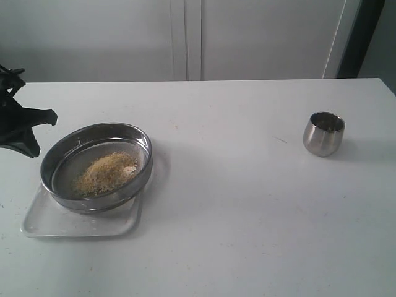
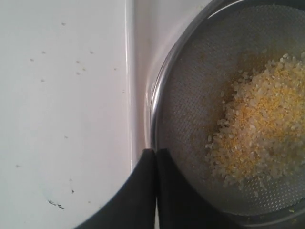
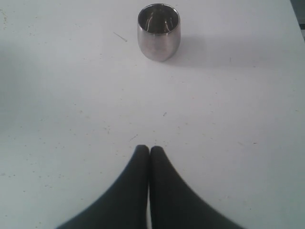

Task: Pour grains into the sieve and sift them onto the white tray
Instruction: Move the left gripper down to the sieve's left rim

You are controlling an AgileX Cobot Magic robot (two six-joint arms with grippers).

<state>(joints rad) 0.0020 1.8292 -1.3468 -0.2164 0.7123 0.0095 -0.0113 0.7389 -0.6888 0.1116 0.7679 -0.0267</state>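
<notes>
Resting on the white tray [image 1: 80, 226], the sieve [image 1: 119, 197] sits at about 9 o'clock on the desk [image 1: 247, 216] in the exterior view. A heap of grains [image 1: 106, 172] lies on its mesh near the middle, a little toward 4 o'clock. The tray's rounded corner juts out from under the sieve toward 7 o'clock.

Seen close in the left wrist view, the grains [image 2: 259, 124] are a mix of fine golden-yellow granules and coarser pale ones, piled on grey wire mesh inside the steel ring of the sieve [image 2: 155, 102]. The left pincer [image 2: 156, 151] has its two black fingers pressed together with nothing between them, its tips just beside the sieve's rim and the glossy edge of the white tray [image 2: 136, 71]. A dark shape at 10 o'clock from the sieve, cut off by the frame edge, appears to be the left arm [image 1: 25, 127].

A steel cup [image 1: 323, 133] stands upright at about 3 o'clock on the desk, well apart from the sieve. The right wrist view shows the right pincer [image 3: 149, 149] also closed tight and empty, with the steel cup [image 3: 158, 32] standing apart from it.
</notes>
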